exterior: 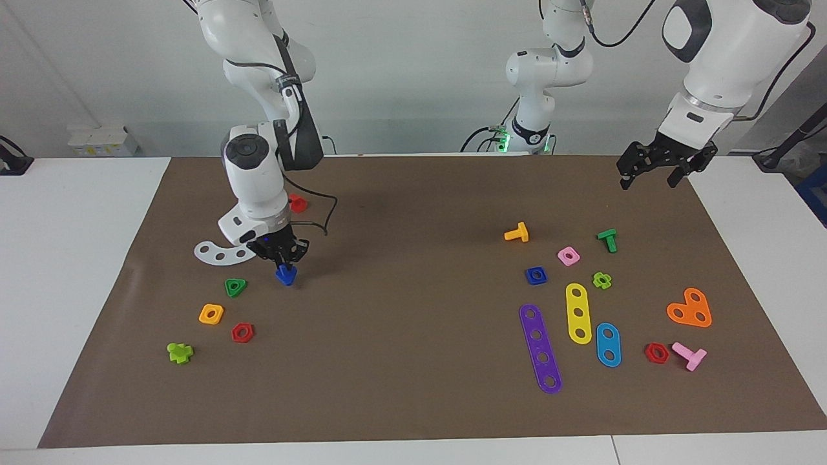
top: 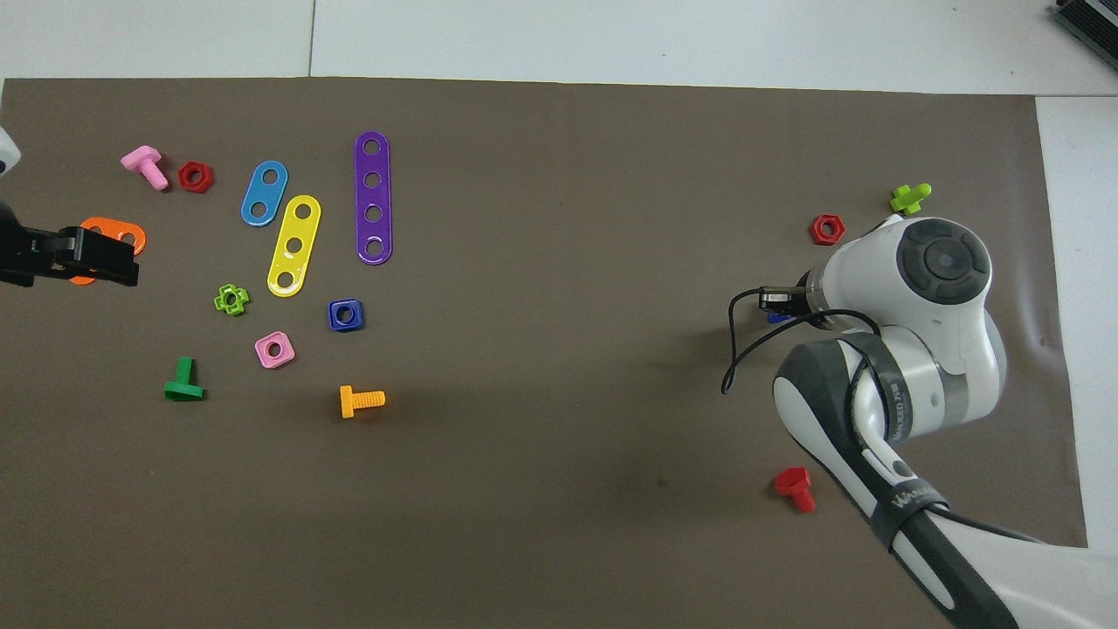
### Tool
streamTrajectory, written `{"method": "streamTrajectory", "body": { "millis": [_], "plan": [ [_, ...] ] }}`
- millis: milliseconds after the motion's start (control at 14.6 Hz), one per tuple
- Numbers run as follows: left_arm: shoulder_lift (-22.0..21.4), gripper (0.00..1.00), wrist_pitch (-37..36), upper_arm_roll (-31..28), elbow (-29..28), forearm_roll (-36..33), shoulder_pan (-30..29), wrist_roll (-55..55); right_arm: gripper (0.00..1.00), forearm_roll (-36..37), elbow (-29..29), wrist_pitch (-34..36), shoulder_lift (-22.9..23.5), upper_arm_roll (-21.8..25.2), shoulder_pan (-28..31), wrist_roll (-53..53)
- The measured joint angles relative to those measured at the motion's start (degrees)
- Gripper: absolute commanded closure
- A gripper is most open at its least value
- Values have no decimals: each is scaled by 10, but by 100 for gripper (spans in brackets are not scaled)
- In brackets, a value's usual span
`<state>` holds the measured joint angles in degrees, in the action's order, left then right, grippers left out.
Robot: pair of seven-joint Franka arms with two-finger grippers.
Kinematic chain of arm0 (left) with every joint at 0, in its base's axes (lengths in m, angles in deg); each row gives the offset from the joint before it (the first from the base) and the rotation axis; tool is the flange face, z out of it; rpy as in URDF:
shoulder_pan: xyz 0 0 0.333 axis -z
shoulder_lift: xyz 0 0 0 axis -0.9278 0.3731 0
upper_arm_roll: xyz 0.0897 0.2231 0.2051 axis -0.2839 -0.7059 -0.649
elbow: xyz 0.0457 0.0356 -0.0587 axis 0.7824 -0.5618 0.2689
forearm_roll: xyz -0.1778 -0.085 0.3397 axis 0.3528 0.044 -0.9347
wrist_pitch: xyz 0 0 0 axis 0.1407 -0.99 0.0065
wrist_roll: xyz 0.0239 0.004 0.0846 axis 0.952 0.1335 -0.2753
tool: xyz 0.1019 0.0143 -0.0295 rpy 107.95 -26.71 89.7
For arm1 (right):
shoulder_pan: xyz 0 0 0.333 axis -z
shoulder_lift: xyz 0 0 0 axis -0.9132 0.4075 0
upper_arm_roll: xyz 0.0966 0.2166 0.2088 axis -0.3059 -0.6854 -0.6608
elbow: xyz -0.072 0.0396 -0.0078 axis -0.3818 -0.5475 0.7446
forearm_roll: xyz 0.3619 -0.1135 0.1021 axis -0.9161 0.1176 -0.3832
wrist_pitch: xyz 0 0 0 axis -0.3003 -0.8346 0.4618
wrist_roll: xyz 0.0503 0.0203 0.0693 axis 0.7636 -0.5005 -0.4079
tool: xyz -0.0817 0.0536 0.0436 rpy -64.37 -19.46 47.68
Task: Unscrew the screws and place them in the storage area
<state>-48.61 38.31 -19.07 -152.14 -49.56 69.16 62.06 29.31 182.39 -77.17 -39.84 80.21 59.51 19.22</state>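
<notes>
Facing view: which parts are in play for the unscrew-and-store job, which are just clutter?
In play:
- blue screw, held in the right gripper over the mat beside the green triangle nut
- blue square nut, lying near the purple strip

Lying about:
- orange bolt
- pink square nut
- white curved plate
- left gripper, waiting over the mat's edge

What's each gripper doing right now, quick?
Right gripper: shut on the blue screw, beside the green triangular nut.
Left gripper: open, empty, waiting.
</notes>
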Motion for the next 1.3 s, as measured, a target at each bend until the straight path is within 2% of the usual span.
{"method": "streamTrajectory", "body": {
  "millis": [547,616,684,753,889,958,1163,1300],
  "plan": [
    [0,0,1,2,0,0,0,0,100,-11,21,-19,7,0,23,1],
    [0,0,1,2,0,0,0,0,97,-11,27,-31,8,0,25,2],
    [0,0,1,2,0,0,0,0,58,-11,34,-41,8,0,27,3],
    [0,0,1,2,0,0,0,0,35,-11,40,-48,8,0,29,5],
    [0,0,1,2,0,0,0,0,7,-11,45,-52,8,0,32,9],
    [0,0,1,2,-1,0,0,0,2,-11,44,-52,7,0,32,9],
    [0,0,1,2,-1,0,0,0,1,-11,34,-48,0,-2,31,11],
    [0,0,1,2,-1,0,0,0,1,-11,11,-15,-12,-3,31,11]
  ]
}}
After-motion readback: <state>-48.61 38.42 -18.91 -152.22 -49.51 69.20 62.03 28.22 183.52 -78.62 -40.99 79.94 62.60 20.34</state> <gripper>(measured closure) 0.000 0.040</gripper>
